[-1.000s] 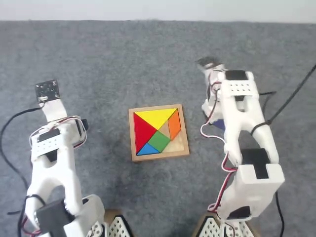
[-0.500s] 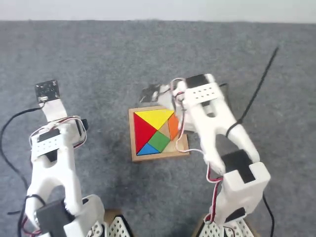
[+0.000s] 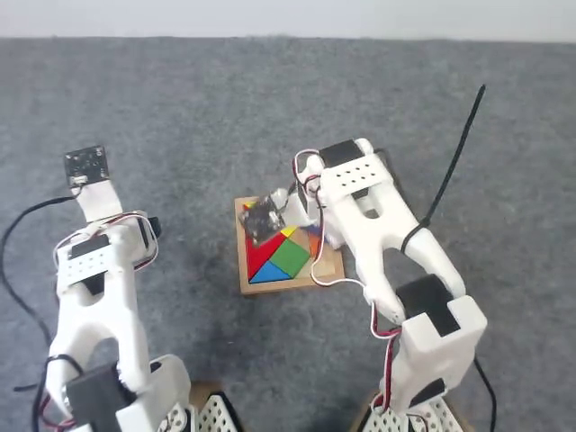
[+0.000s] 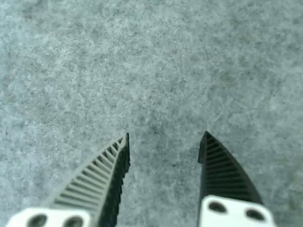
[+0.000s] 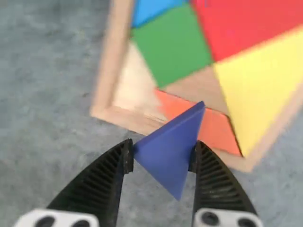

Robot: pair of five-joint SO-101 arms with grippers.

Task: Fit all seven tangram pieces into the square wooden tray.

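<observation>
**A:** How far along is the puzzle?

**B:** Five pieces lie in the square wooden tray [image 5: 106,61]: yellow triangle [image 5: 255,90], red triangle [image 5: 241,23], green square [image 5: 173,45], light blue triangle [image 5: 151,9] and orange parallelogram [image 5: 213,127]. Two bare triangular gaps look left to fill.

**A:** And the next piece?

**B:** A dark blue flat triangle [image 5: 170,146] is pinched in the right gripper [image 5: 162,144] over the tray's rim, by the orange parallelogram. The left gripper [image 4: 163,139], well apart from the tray, gapes empty.

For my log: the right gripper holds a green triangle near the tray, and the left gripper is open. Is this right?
Wrong colour: the triangle in the right gripper is dark blue, not green (right wrist view). It is near the tray; the left gripper is open.
</observation>
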